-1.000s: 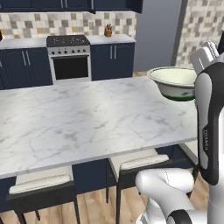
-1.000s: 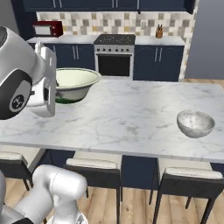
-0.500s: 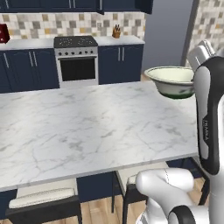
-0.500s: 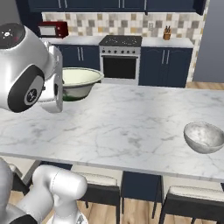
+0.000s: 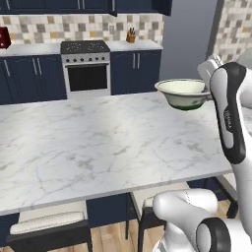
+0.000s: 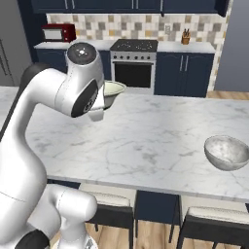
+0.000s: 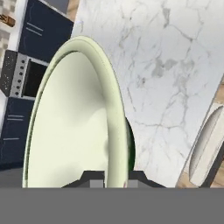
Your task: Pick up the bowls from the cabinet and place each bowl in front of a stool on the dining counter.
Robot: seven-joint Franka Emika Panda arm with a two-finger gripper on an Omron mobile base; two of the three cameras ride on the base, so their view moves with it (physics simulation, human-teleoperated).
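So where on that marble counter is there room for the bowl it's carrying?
Nearly all of the dining counter is bare, from under the held cream bowl to the near edge above the stools. One occupied spot: the grey marbled bowl near its right end.

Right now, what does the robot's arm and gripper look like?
The arm is glossy white with rounded links, dark grey joint bands and faint grey lettering along one link. A grey cap tops one joint in the right base view. The gripper has two small dark fingertips.
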